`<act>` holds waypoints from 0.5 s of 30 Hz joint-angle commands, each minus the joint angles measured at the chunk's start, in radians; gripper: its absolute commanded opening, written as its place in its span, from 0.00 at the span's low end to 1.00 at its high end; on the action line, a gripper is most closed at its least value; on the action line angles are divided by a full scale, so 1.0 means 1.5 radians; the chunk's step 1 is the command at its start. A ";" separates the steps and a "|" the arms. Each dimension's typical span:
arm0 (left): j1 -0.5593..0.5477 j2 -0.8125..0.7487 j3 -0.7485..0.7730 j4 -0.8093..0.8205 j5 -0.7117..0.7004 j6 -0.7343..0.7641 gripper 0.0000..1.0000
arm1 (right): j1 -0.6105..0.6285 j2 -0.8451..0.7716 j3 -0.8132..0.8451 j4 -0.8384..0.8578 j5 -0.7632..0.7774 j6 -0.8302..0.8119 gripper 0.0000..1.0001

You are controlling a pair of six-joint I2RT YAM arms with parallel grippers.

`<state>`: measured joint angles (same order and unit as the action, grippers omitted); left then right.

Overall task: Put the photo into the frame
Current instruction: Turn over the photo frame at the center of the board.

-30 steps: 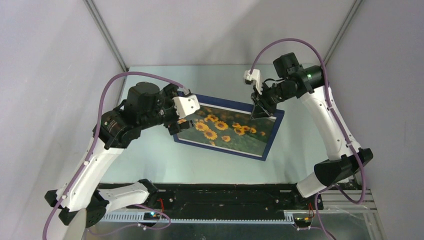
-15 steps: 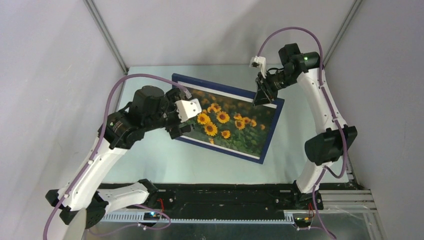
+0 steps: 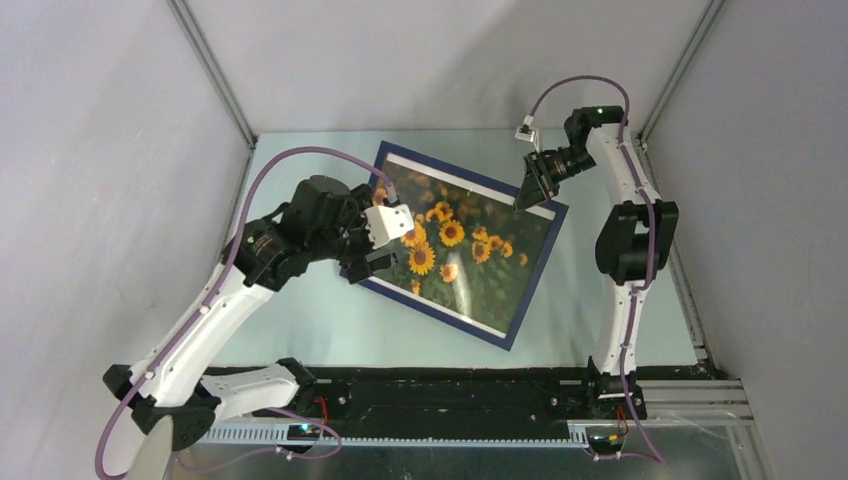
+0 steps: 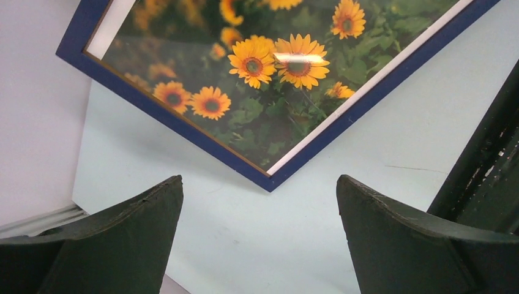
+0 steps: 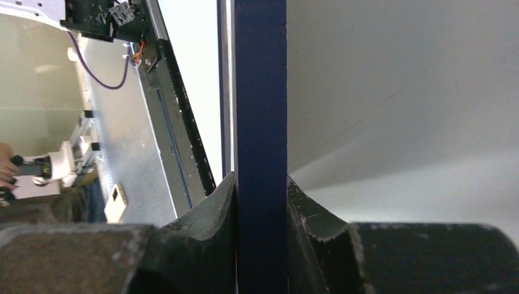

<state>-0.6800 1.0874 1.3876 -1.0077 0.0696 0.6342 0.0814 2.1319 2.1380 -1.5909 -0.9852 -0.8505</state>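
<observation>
The dark blue frame [image 3: 534, 280] sits skewed and tilted mid-table [image 3: 300, 320], with the sunflower photo [image 3: 470, 255] inside, facing up.

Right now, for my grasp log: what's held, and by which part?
Right fingers clamp the frame by its blue rail near the far right corner; left fingers are open, empty.

No text, label, brand, number or sign can be read in any of the views
</observation>
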 commanded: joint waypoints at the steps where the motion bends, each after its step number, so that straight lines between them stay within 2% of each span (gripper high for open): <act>1: 0.004 0.021 -0.004 0.023 -0.006 -0.016 1.00 | -0.010 0.058 0.031 0.013 0.027 -0.076 0.03; 8: 0.003 0.051 -0.009 0.029 0.004 -0.017 1.00 | -0.045 0.167 0.065 0.002 0.032 -0.066 0.11; 15: 0.004 0.084 0.002 0.033 0.012 -0.017 1.00 | -0.049 0.206 0.069 0.029 0.068 -0.043 0.23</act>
<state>-0.6800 1.1992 1.3720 -0.9882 0.0650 0.6270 0.0086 2.4359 2.1864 -1.5986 -1.0409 -0.8917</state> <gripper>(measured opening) 0.996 0.321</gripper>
